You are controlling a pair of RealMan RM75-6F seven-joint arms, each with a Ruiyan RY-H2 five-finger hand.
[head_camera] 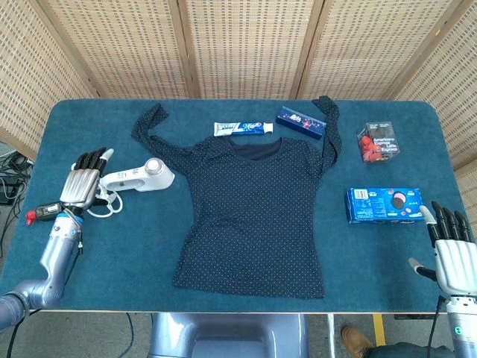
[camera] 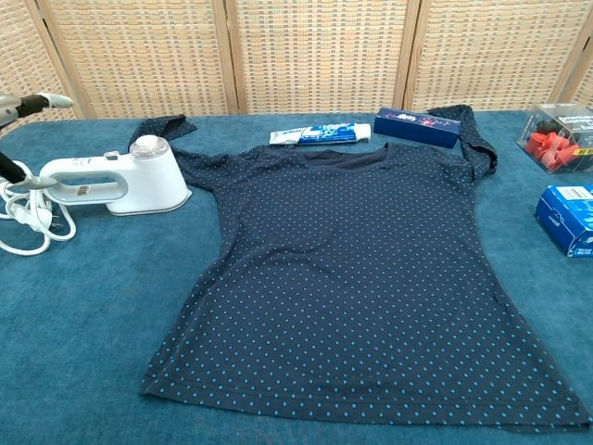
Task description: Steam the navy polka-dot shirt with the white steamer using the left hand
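Our left hand (head_camera: 80, 185) is out over the counter's left side, back of hand up, fingers (head_camera: 91, 159) extended and slightly apart, holding nothing. Its forearm (head_camera: 54, 253) runs back to the lower left corner of the head view. In the chest view only a few left fingertips (camera: 37, 100) show at the left edge. Our right hand (head_camera: 455, 257) sits low at the right edge, back up, fingers straight and spread, thumb out to the side, empty.

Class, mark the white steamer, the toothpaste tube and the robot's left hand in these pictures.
white steamer (camera: 139, 190): chest view, on the side of its body.
toothpaste tube (head_camera: 242, 128): head view, on the middle of the tube.
left hand (head_camera: 80, 184): head view, on the back of the hand.
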